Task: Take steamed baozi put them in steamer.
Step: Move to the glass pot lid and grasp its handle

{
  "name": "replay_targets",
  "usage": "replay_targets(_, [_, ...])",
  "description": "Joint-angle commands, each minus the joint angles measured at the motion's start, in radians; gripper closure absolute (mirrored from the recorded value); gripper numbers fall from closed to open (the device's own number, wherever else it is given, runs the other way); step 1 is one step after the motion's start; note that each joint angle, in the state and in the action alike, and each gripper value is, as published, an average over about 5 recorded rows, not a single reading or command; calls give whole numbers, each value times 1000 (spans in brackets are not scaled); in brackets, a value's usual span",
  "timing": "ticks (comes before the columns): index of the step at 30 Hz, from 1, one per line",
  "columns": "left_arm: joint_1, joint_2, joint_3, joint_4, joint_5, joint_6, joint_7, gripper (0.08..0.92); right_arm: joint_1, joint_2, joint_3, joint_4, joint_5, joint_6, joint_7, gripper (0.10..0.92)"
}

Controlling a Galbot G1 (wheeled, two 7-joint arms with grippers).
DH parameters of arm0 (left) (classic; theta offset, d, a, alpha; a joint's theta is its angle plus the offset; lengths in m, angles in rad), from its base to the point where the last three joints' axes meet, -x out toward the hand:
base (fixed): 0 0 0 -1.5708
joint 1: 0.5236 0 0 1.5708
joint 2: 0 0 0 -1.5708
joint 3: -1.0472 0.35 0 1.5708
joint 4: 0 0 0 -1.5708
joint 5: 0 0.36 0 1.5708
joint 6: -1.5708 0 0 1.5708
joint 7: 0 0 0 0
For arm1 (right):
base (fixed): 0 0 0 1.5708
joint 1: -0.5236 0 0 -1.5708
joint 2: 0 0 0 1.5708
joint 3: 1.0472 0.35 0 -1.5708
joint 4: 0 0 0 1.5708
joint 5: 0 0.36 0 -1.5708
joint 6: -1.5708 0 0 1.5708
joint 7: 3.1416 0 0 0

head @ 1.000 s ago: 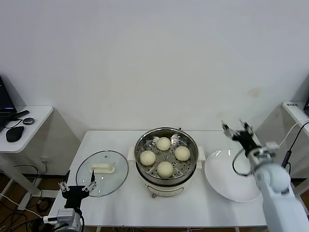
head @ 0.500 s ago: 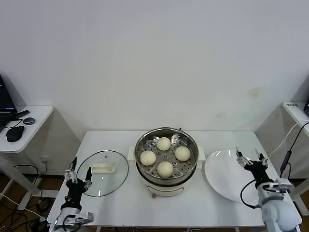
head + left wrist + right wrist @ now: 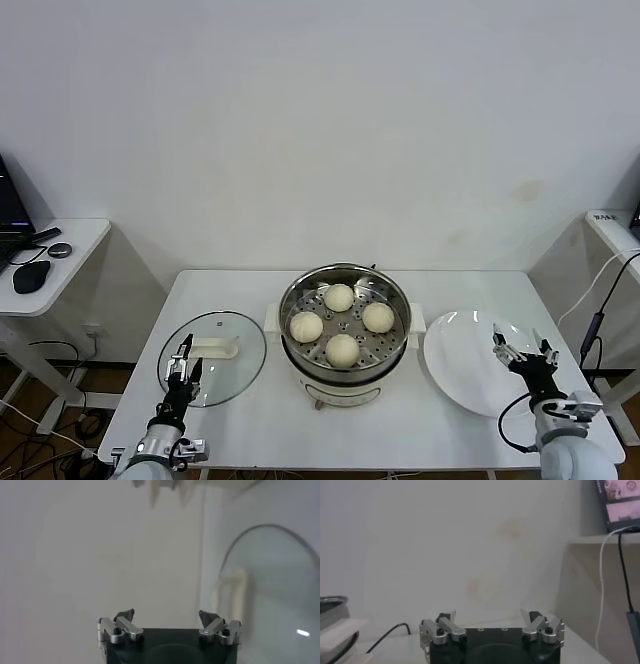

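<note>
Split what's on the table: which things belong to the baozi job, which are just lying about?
Job:
- four baozi, already on the tray in the steamer
- glass lid, flat beside the steamer
- left gripper and right gripper, both open and empty, low at the table's front edge

Lying about:
- white plate, empty
- side table with a mouse

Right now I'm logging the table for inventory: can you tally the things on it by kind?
Small round cream-white baozi buns, in the steamer: 4
Round shiny steel steamer pot: 1
Round glass lid with white handle: 1
Flat white plate: 1
Total: 7
</note>
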Motion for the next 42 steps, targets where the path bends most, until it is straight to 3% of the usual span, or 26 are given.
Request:
replay_targets(1, [-100, -14, 30, 135, 95, 47, -8, 177, -23, 19, 10, -6, -12, 12, 4, 203])
replay_targets(6, [-149, -40, 26, 195, 121, 43, -28, 177, -24, 28, 9, -16, -19, 20, 4, 203])
replay_targets(42, [-326, 6, 75, 398, 59, 23, -62, 177, -34, 40, 27, -44, -24, 43, 5, 203])
